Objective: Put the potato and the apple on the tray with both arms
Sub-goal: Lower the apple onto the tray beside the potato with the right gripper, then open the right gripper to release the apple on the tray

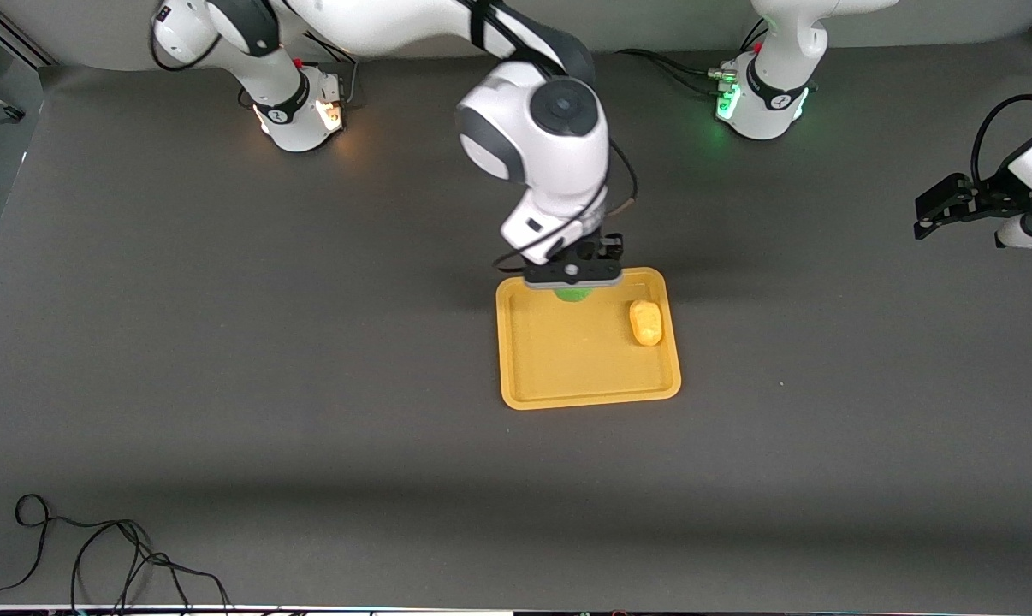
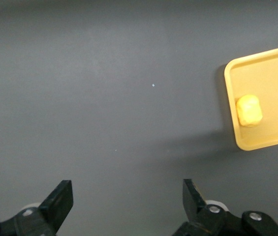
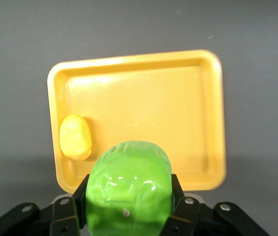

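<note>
The yellow-orange tray (image 1: 567, 376) lies mid-table. The potato (image 1: 645, 322) lies in it by the rim toward the left arm's end; it also shows in the right wrist view (image 3: 76, 137) and the left wrist view (image 2: 249, 110). My right gripper (image 1: 573, 287) is shut on the green apple (image 1: 574, 295) and holds it over the tray's rim nearest the robots' bases. In the right wrist view the apple (image 3: 129, 189) fills the jaws above the tray (image 3: 198, 98). My left gripper (image 2: 128, 204) is open and empty, up in the air at the left arm's end of the table, and waits there (image 1: 940, 210).
A black cable (image 1: 97, 556) lies looped near the table edge closest to the front camera, toward the right arm's end. The tray's corner shows in the left wrist view (image 2: 276, 64). The dark grey tabletop (image 1: 311, 385) surrounds the tray.
</note>
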